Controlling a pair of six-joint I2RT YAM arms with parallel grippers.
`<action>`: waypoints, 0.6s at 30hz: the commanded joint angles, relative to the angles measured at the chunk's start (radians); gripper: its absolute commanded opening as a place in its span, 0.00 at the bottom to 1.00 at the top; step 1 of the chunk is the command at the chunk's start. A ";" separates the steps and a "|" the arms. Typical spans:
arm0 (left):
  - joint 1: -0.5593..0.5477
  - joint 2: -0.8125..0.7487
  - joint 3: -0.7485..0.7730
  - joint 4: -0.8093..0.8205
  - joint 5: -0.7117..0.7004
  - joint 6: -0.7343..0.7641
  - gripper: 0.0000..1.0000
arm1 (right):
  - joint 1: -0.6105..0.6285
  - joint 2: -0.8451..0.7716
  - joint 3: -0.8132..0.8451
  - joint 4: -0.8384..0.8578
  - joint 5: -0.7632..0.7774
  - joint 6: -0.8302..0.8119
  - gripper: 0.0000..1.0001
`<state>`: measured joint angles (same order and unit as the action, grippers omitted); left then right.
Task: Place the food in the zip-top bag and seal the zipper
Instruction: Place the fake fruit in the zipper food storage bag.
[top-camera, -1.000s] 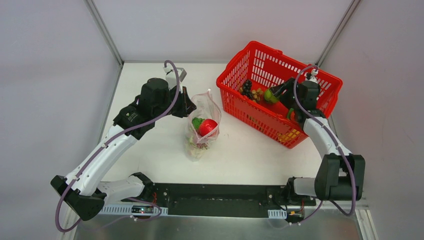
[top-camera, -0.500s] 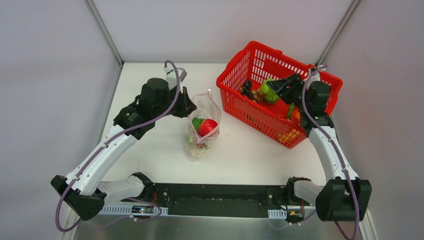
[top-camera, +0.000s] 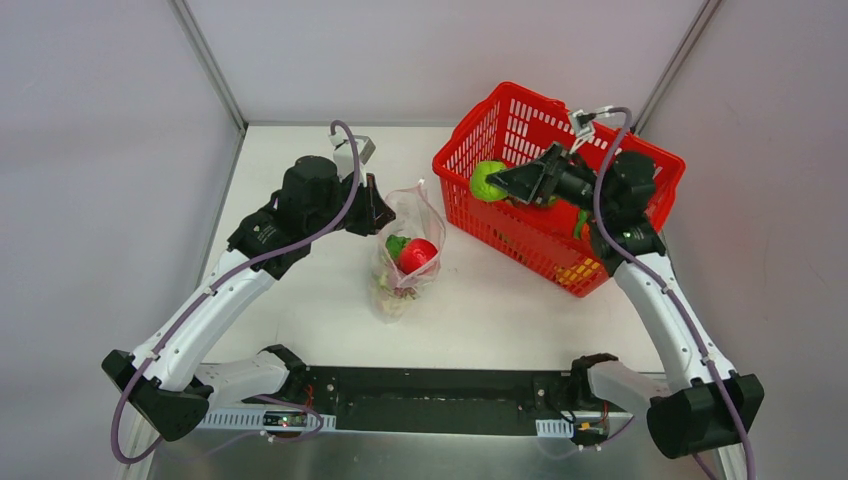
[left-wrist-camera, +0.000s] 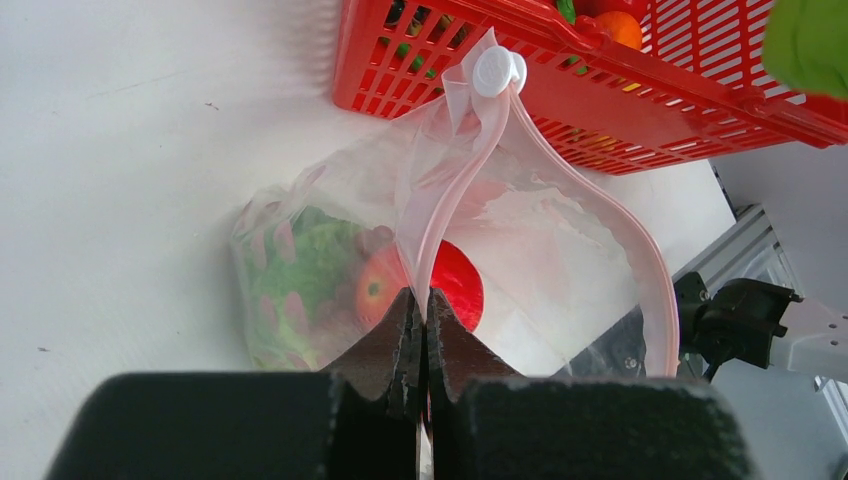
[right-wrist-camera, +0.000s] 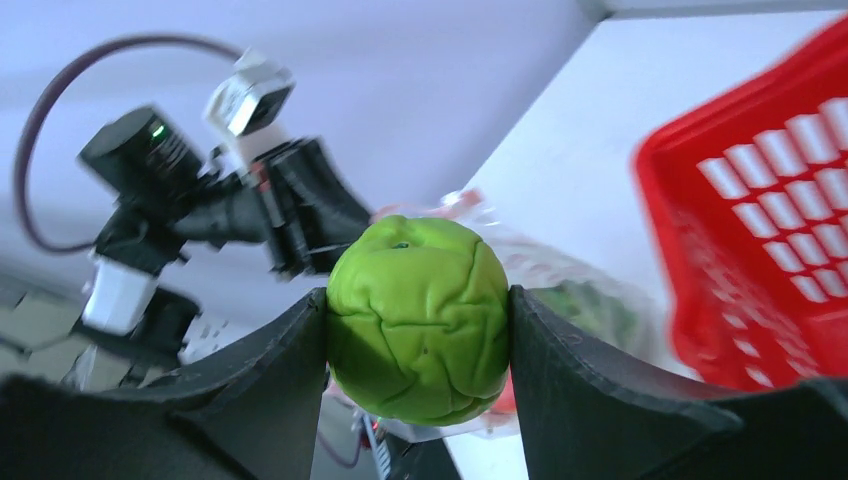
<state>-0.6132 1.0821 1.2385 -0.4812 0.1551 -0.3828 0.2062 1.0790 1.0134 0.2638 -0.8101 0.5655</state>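
A green fruit (right-wrist-camera: 418, 318), round, wrinkled and matte, sits squeezed between the two dark jaws of the right gripper (top-camera: 497, 181), gripped across its widest part. It is raised over the left side of the red basket (top-camera: 520, 110), on the side nearest the bag (top-camera: 405, 270). It looks light and slightly soft, a toy that should give a little and not slip. Being round, it could roll once let go.

The bag lies on the white table (top-camera: 500, 300) left of the basket. It is clear, thin and crinkly, and probably floppy and slippery. Inside are lettuce (left-wrist-camera: 300, 260) and a red fruit (left-wrist-camera: 455, 285). Its pink zipper (left-wrist-camera: 650, 260) loops open, with a white slider (left-wrist-camera: 497, 70) at the far end, close to the basket wall.

The left gripper (left-wrist-camera: 421, 300) is pinched tight on one side of the zipper, holding the mouth up. That stiffer strip seems the best place to hold the bag, since the film itself would crumple. An orange fruit (left-wrist-camera: 622, 28) and other food rest in the basket
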 joint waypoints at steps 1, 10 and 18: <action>0.006 -0.005 -0.002 0.055 0.026 -0.016 0.00 | 0.129 0.004 0.114 -0.045 -0.105 -0.137 0.52; 0.007 -0.008 0.002 0.060 0.031 -0.021 0.00 | 0.436 0.044 0.209 -0.222 0.158 -0.415 0.51; 0.007 -0.014 0.003 0.062 0.039 -0.021 0.00 | 0.638 0.145 0.307 -0.397 0.487 -0.613 0.51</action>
<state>-0.6132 1.0821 1.2331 -0.4744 0.1696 -0.3866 0.7872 1.1877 1.2533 -0.0559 -0.5243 0.0917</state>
